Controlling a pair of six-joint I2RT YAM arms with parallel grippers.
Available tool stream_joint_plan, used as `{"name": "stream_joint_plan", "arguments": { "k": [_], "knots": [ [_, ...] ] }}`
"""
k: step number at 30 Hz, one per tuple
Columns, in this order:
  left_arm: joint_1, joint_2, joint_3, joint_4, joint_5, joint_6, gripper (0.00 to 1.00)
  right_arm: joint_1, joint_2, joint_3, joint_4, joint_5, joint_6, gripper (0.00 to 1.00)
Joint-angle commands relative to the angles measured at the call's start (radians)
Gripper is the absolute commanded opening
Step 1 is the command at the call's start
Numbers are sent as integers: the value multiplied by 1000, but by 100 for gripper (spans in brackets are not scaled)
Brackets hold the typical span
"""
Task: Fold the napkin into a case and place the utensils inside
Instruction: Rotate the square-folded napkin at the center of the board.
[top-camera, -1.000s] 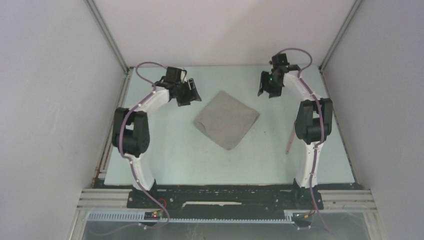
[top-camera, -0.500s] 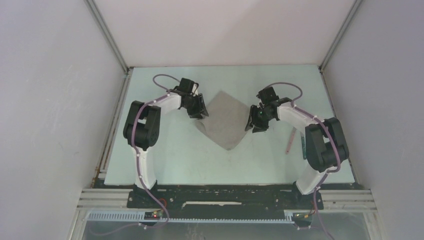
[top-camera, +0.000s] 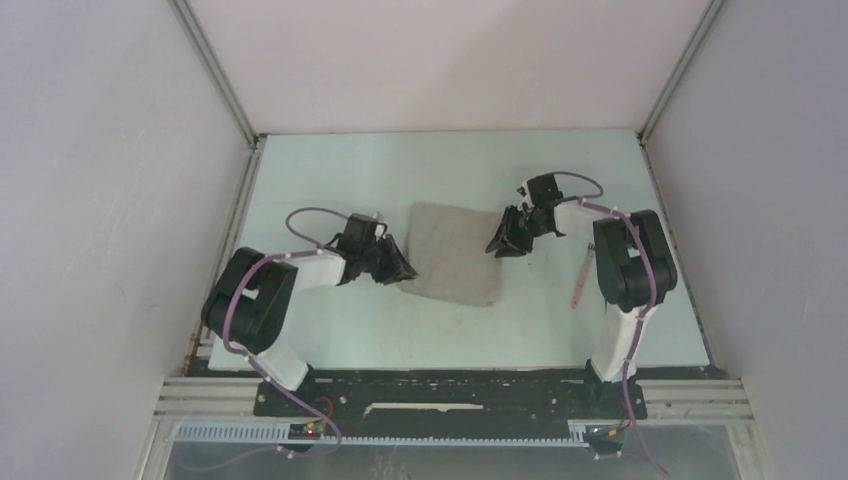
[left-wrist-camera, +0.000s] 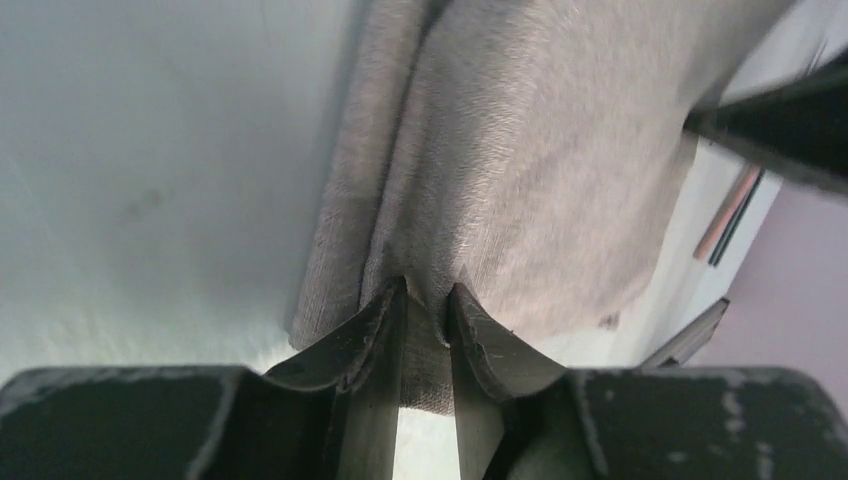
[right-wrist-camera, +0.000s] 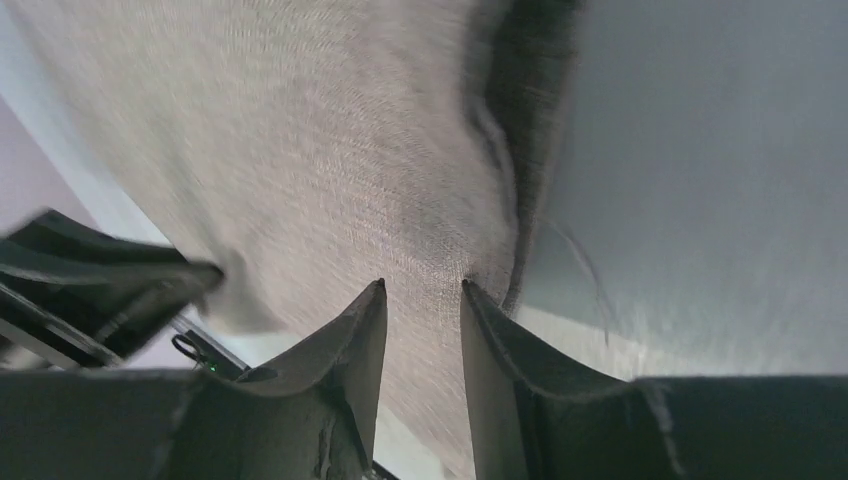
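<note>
The taupe-grey napkin (top-camera: 455, 255) lies flat in the middle of the table, its sides roughly square to the table edges. My left gripper (top-camera: 402, 270) is at its near-left corner. In the left wrist view the jaws (left-wrist-camera: 428, 290) have closed to a narrow gap and pinch a ridge of napkin (left-wrist-camera: 540, 150). My right gripper (top-camera: 500, 245) is at the middle of the napkin's right edge. Its fingertips (right-wrist-camera: 422, 285) rest on the napkin (right-wrist-camera: 300, 150), a gap apart, and the cloth between them is smooth. The utensils (top-camera: 579, 280) lie to the right, with only a pink handle showing; a pink and a dark handle (left-wrist-camera: 730, 212) appear in the left wrist view.
The pale green table (top-camera: 400, 330) is walled on three sides by white panels. My right arm's upper link (top-camera: 630, 260) stands just beside the utensils.
Both arms came in from the far corners to the napkin. The left gripper drew toward the near left, and the cloth turned from a diamond to a square-on lie. Both jaws narrowed.
</note>
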Motion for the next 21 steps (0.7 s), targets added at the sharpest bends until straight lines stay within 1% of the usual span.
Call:
{"name": "stream_joint_plan", "arguments": {
  "k": [1, 3, 5, 7, 8, 10, 11, 12, 14, 16, 18, 21],
  "knots": [
    [-50, -88, -116, 85, -4, -131, 31, 4, 128, 193, -34, -59, -99, 42],
    [-51, -128, -145, 93, 2, -138, 34, 20, 160, 282, -133, -18, -131, 43],
    [-25, -208, -158, 20, -36, -100, 38, 26, 129, 307, -207, 79, -137, 48],
    [19, -303, -130, -124, -100, -16, 44, 29, 64, 288, -270, 180, -129, 56],
    [39, -342, -104, -204, -156, 36, 49, 34, 27, 272, -303, 220, -122, 59],
    [68, -401, -45, -344, -227, 134, 57, 48, -50, 218, -331, 267, -109, 62],
    [75, -421, -22, -393, -242, 167, 61, 57, -103, 184, -337, 286, -95, 63],
    [76, -427, -4, -421, -231, 190, 63, 65, -140, 149, -337, 290, -81, 64],
    [68, -423, -9, -424, -168, 186, 64, 70, -217, 68, -316, 249, -30, 63],
    [48, -409, -45, -373, -88, 141, 65, 59, -306, -48, -237, 159, 48, 62],
    [24, -390, -78, -302, -22, 85, 66, 48, -383, -145, -172, 92, 112, 55],
    [2, -356, -117, -217, -3, 52, 66, 43, -445, -246, -100, 63, 159, 44]
  ]
}}
